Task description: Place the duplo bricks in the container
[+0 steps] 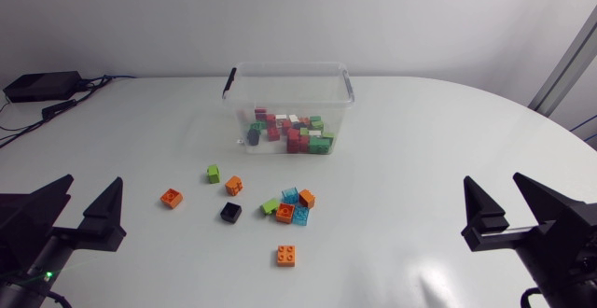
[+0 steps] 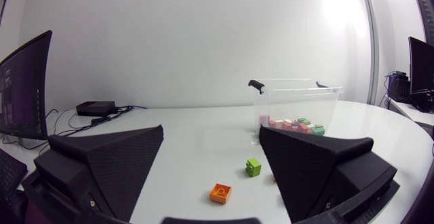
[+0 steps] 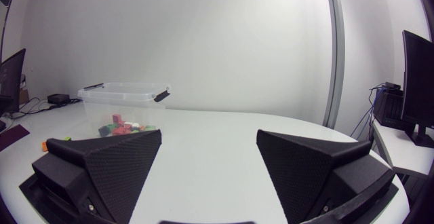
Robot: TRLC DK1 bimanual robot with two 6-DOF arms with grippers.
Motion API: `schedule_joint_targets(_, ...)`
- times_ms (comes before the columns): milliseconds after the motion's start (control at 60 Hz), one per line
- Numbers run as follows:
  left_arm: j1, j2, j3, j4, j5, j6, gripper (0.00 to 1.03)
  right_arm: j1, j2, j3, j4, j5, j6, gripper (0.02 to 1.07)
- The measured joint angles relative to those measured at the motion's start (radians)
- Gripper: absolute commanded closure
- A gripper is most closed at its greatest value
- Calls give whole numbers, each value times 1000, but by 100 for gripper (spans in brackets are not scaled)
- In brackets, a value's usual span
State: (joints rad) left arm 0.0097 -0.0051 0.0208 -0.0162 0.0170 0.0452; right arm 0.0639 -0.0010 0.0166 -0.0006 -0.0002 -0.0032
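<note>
**Both pincers open, plenty of bricks loose on the worktop**

The clear container (image 1: 289,66) sits at the far middle of the white worktop (image 1: 420,140), with a pile of red, green and white bricks (image 1: 294,133) inside. The rest lie loose in front of it. There's a green brick (image 1: 214,174), an orange brick (image 1: 171,197) off toward the left arm, a black brick (image 1: 230,212), a little cluster (image 1: 291,205) of blue, orange and green, and a lone orange one (image 1: 286,256) nearest the arms. Left pincer (image 1: 93,182) and right pincer (image 1: 492,179) both have their fingers spread, gripping nothing, well apart from every brick.
</note>
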Motion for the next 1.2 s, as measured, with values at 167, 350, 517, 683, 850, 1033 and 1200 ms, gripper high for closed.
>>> schedule_joint_targets(167, -11, 0, 0, 0, 0, 0, 5, 0, 0, 0, 0, 0, 0, 6)
schedule_joint_targets(350, -11, 0, 0, 0, 0, 0, 5, 0, 0, 0, 0, 0, -1, 6)
schedule_joint_targets(517, -11, -1, 16, -34, 0, -2, 6, 1, 0, 3, -4, 0, -1, 6)
schedule_joint_targets(683, -21, 92, 141, -72, 0, -20, 6, 1, 26, 55, -11, -1, -1, 6)
schedule_joint_targets(850, -53, 277, 270, -76, 0, -20, 9, 13, 221, 163, 32, -2, -4, 6)
schedule_joint_targets(1033, -60, 605, 410, -157, 0, -20, 17, 36, 511, 311, 37, -3, -4, 7)
schedule_joint_targets(1200, -60, 840, 521, -226, 0, -20, 16, 92, 696, 433, -38, 8, -4, 7)
